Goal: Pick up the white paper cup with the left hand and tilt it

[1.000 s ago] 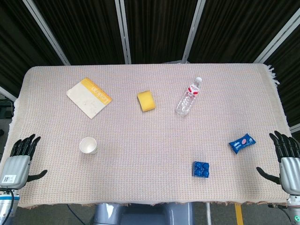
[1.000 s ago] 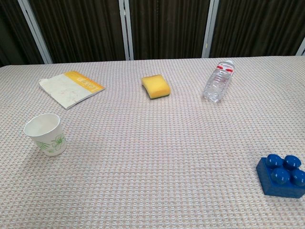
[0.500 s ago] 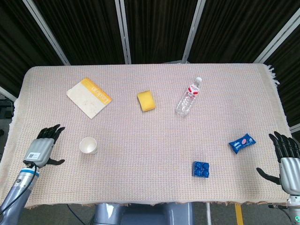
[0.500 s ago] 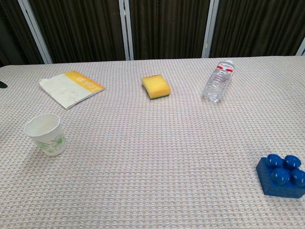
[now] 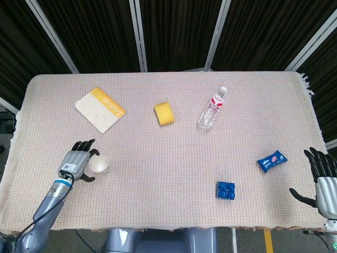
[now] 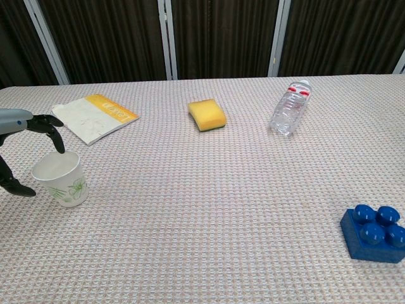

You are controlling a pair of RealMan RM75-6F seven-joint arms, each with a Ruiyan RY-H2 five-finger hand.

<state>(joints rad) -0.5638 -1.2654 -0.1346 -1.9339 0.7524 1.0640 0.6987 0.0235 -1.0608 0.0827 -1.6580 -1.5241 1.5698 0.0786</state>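
Observation:
The white paper cup (image 5: 99,165) (image 6: 61,178) with a green leaf print stands upright near the table's front left. My left hand (image 5: 77,161) (image 6: 19,136) sits just left of the cup, fingers spread around its rim and thumb low beside it, with no grip on it. My right hand (image 5: 325,179) hovers at the table's front right edge with its fingers apart and nothing in it; the chest view does not show it.
A yellow-and-white booklet (image 5: 100,109) lies behind the cup. A yellow sponge (image 5: 165,113) and a lying water bottle (image 5: 212,108) are mid-table. A blue brick (image 5: 226,190) and a blue packet (image 5: 272,160) lie at the front right.
My left hand has moved right from the table's left edge to the cup and now shows in the chest view. The cup and the right hand have not moved.

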